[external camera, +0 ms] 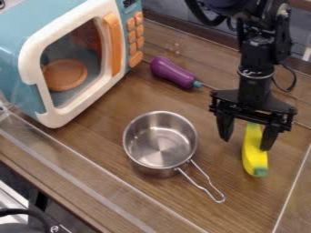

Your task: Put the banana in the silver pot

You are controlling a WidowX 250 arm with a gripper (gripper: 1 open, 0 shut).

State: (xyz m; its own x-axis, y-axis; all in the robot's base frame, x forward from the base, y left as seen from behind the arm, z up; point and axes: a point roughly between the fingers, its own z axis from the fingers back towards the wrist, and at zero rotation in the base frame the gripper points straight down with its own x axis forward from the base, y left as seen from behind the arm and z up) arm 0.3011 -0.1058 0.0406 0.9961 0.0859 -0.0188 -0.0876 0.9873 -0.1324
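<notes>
The yellow toy banana (254, 157) lies on the wooden table at the right, its far end between the fingers of my gripper (249, 133). The gripper points straight down and stands open, one black finger on each side of the banana, low over the table. I cannot tell whether the fingers touch the fruit. The silver pot (159, 143) sits empty to the left of the banana, its wire handle (201, 184) pointing toward the front right.
A teal-and-white toy microwave (64, 56) with its door closed stands at the back left. A purple eggplant toy (173, 72) lies behind the pot. A clear plastic wall (73, 196) runs along the front of the table.
</notes>
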